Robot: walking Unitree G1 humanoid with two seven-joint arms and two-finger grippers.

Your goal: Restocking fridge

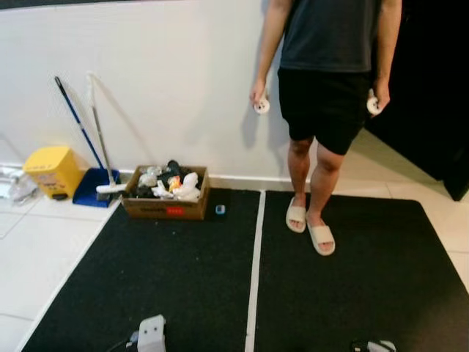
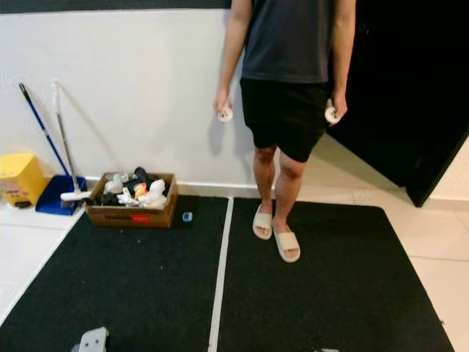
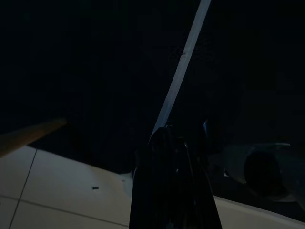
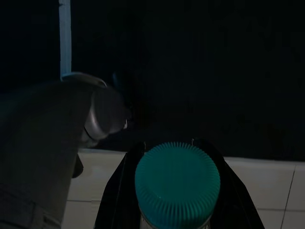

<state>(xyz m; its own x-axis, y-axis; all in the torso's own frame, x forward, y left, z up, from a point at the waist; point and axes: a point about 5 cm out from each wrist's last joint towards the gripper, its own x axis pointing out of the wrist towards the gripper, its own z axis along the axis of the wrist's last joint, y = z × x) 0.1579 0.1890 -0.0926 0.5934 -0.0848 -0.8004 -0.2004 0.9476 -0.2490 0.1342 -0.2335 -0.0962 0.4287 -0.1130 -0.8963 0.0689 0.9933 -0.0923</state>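
A person [image 1: 326, 110] stands on the black mat [image 1: 183, 279] before you, and no fridge can be made out, so turn slowly and walk around them. Your right gripper [image 4: 177, 157] is clamped on a container with a teal ribbed cap [image 4: 177, 183]; keep it upright at your side. For the left gripper [image 3: 174, 143] I cannot tell if the fingers are apart.

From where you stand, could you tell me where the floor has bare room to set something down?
Bare: the left black mat between the brown cardboard box and the white dividing strip, and the right black mat beyond the person's pale slippers. Crowded: the wall corner holding the yellow bin, blue dustpan and box.
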